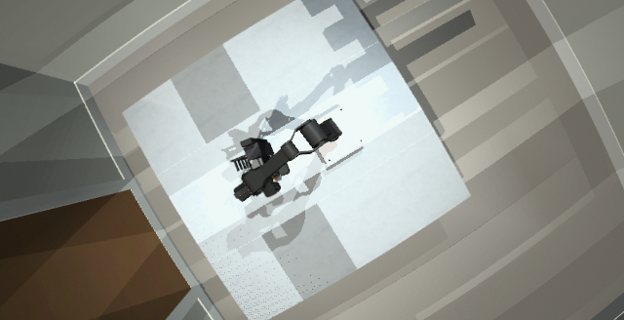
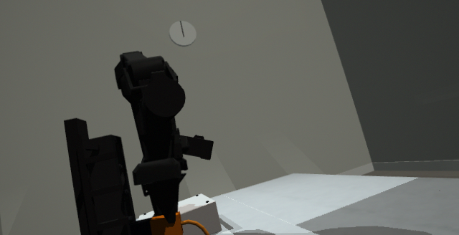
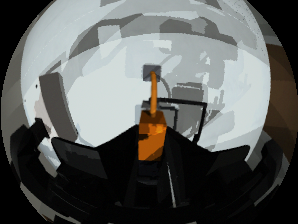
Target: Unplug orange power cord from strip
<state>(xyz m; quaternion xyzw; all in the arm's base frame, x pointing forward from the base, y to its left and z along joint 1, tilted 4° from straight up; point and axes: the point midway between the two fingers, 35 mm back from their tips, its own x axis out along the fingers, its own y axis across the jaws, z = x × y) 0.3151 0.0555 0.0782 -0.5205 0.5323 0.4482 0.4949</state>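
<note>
Clamped on the orange plug (image 3: 150, 137), my jaws are pinching its body from both sides; the wrist view shows the dark fingers flanking it, and they stand short of fully closed, as they would on something solid. From the plug, the orange cord (image 3: 153, 94) runs straight ahead toward a small grey block, whose nature I can't make out.

In the exterior view the gripper (image 2: 166, 218) points straight down at the plug, right beside the white power strip (image 2: 198, 208), with a loop of cord curling off beside it. I cannot tell from here whether the prongs are fully seated in the strip. In the top view the arm (image 1: 273, 164) hides most of this, leaving only a speck of orange; it all sits near the middle of the tabletop (image 1: 390, 203), well away from every edge.

As I judge it, the step in hand is the pull. I'd draw the plug out along the prong axis, steady and without twisting, so the strip doesn't lift or drag along. The strip looks light and unanchored, so a slow pull is safer than a jerk. Once the plug is free, I'd open fully and back off well away from plug, cord and strip.
</note>
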